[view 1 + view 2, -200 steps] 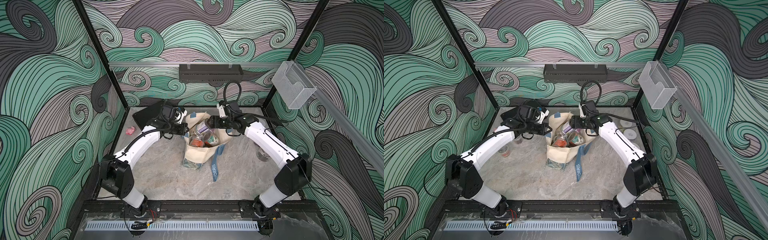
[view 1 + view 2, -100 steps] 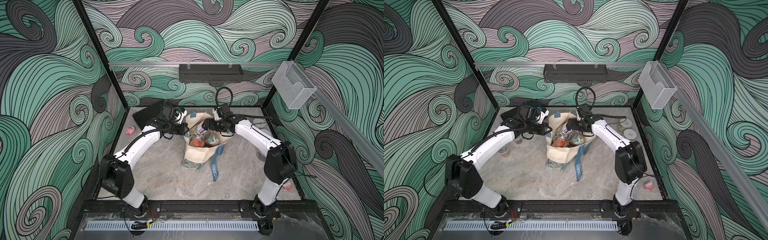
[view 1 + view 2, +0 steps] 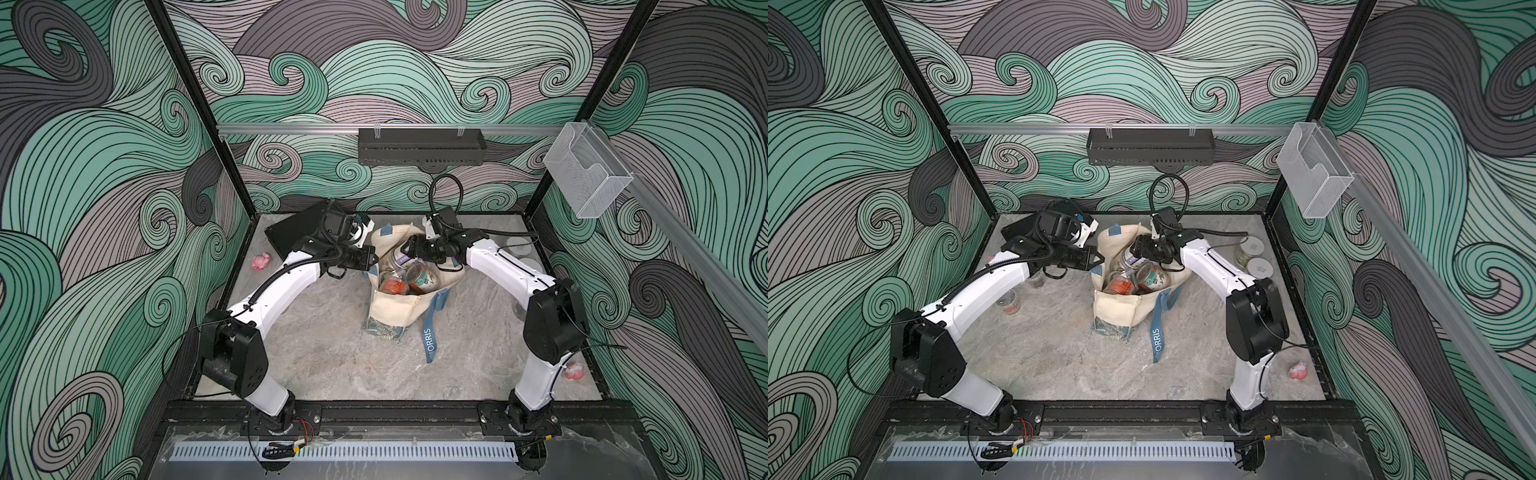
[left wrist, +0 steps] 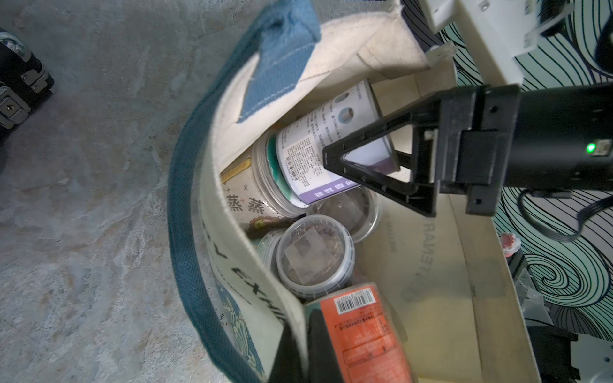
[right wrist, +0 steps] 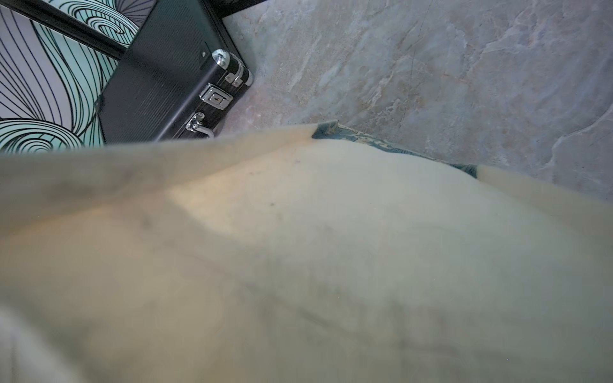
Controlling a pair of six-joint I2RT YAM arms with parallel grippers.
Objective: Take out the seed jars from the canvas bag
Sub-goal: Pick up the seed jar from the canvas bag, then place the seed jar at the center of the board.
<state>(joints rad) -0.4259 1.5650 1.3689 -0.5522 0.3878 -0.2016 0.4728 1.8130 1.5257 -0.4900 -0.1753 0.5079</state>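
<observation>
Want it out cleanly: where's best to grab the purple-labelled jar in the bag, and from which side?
Probably across the round mid-body of the purple-labelled jar, coming down through the open mouth of the canvas bag; it leans tilted atop other jars, sides exposed.

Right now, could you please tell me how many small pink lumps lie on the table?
2. The left pink lump lies close to the black case; the right pink lump lies near the right arm base. More may be hidden under the arms.
</observation>
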